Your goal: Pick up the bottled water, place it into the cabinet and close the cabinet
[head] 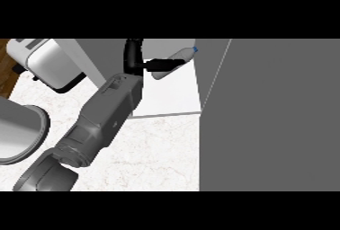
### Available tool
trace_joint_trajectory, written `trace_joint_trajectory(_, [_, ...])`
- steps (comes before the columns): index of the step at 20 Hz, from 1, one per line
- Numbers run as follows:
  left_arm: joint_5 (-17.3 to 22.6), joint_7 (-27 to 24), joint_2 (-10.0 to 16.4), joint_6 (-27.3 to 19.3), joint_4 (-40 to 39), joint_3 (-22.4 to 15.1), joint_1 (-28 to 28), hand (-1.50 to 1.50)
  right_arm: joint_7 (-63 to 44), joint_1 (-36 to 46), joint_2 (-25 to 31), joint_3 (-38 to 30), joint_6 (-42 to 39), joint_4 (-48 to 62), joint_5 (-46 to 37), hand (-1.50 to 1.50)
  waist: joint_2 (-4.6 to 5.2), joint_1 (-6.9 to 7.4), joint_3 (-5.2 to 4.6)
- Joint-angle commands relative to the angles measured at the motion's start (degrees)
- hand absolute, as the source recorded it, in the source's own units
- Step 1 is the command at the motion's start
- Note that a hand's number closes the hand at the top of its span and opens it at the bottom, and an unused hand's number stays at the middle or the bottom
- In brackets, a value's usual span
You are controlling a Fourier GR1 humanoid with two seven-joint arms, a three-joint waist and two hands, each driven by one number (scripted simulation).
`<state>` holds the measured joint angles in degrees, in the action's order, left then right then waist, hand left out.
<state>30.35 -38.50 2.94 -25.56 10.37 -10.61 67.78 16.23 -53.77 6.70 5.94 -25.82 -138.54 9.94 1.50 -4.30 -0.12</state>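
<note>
Left hand (157, 65) at 12 o'clock, curled round bottle (181, 55), tilted, over cabinet shelf (169, 96); door (279, 112) open at 3 o'clock.

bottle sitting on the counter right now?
No: the left hand is curled round the bottle, holding it over the white cabinet shelf, off the counter.
</note>
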Motion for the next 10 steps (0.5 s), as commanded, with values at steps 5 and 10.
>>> trace_joint_trajectory(5, [-0.6,-1.6,-2.7,2.9,1.8,0.9,-1.2,-1.5,-4.2,-1.8,-0.2,-0.1,0.8,-5.6,3.1,-1.5,-1.13,2.45,0.08])
trace_joint_trajectory(10, [-0.1,-0.6,-2.9,3.2,8.3,-0.4,-5.4,-1.5,-7.7,-0.8,-0.5,-1.0,2.9,-7.8,5.1,-1.5,-1.67,3.8,0.09])
